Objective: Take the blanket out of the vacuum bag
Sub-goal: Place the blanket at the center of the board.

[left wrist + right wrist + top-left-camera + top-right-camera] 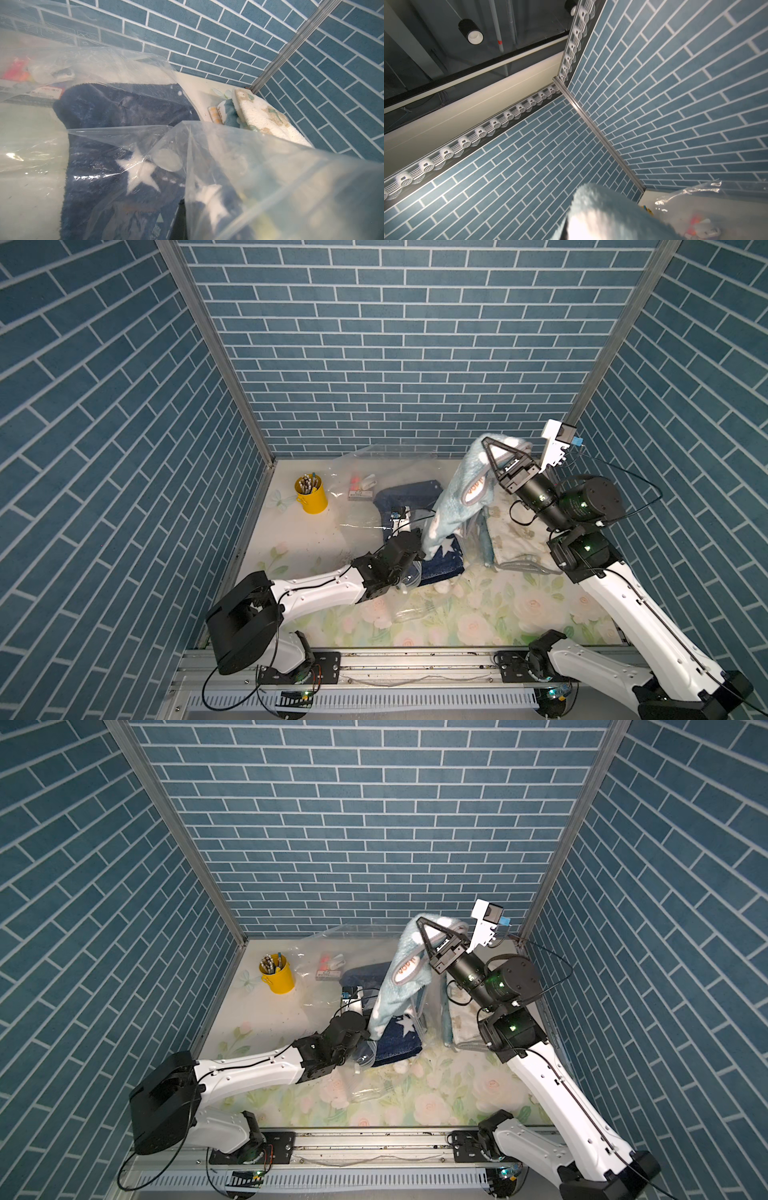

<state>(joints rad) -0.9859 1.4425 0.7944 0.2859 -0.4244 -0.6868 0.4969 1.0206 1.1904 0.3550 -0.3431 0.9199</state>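
The right pincer (492, 450) is holding the fluffy pale-blue, cloud-patterned blanket (453, 506) high, its jaws clamped on the top edge. The blanket's lower end is dangling at the mouth of the large crinkly transparent plastic vacuum bag (357, 514). The left pincer (409, 568), closed on the bag's plastic, is pinning it to the floral bench (478, 614). The blanket looks mostly out, with only its tail left to clear.

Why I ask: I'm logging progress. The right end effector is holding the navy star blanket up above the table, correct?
Not quite. The right end effector is holding the light blue fleece blanket up above the table, as both top views show. The navy star blanket lies flat below.
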